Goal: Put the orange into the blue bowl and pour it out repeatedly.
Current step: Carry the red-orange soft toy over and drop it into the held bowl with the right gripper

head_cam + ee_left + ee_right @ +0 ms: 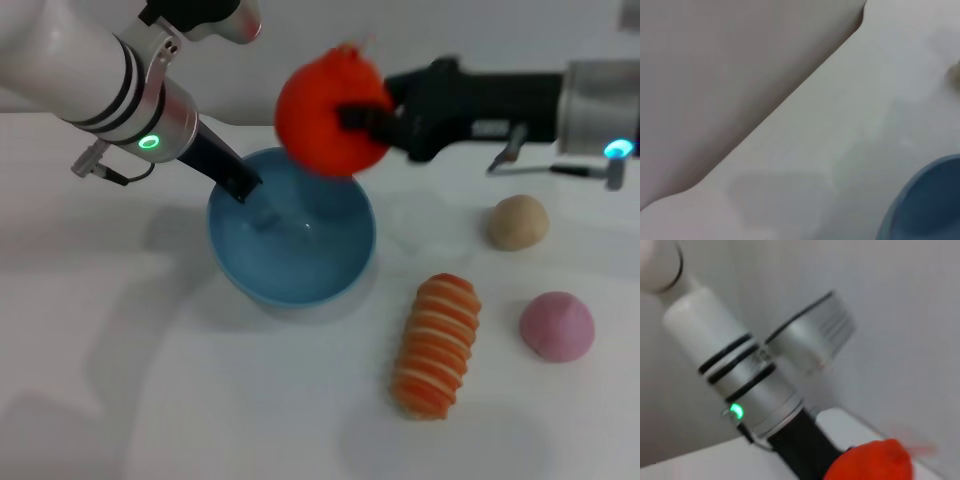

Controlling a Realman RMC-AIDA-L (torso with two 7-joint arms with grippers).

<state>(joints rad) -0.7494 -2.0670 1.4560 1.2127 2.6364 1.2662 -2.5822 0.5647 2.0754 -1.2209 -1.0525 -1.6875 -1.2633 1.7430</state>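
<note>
Striped loaf lies before blue bowl; right gripper holds orange

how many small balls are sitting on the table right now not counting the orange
2: a tan ball right of the blue bowl, and a pink ball nearer the robot, right of the striped loaf. None seems hidden.

Head view: high, looking down. Wrist views close; left shares blue bowl, right shares orange.
</note>
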